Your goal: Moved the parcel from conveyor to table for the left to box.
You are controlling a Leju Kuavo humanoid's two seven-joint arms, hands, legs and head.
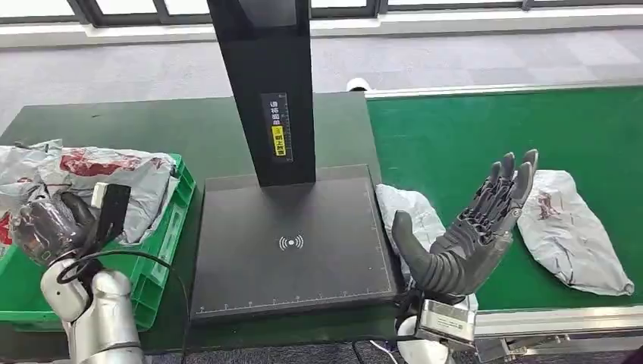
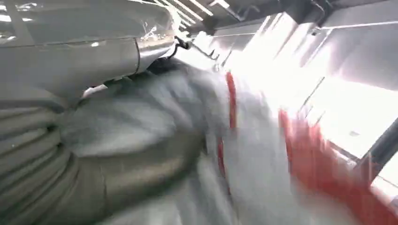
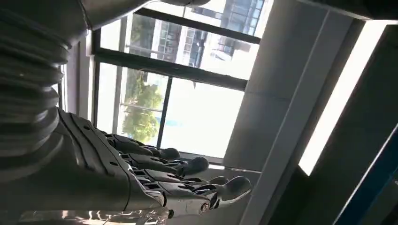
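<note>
A grey parcel (image 1: 409, 212) lies at the near end of the green conveyor (image 1: 470, 129), beside the black platform. My right hand (image 1: 474, 231) is raised just above and in front of it, fingers spread and holding nothing; in the right wrist view the right hand (image 3: 141, 178) shows against windows. Grey parcels with red marks (image 1: 98, 171) are heaped in the green bin (image 1: 163, 235). My left hand (image 1: 49, 224) is curled against them. In the blurred left wrist view a grey and red parcel (image 2: 253, 140) lies close to the hand; whether it grips the parcel is unclear.
A black scanning platform (image 1: 292, 250) with a tall black post (image 1: 265, 83) stands mid-table between bin and conveyor. A second grey parcel (image 1: 569, 227) lies farther right on the belt. The dark green table (image 1: 189, 129) extends behind the bin.
</note>
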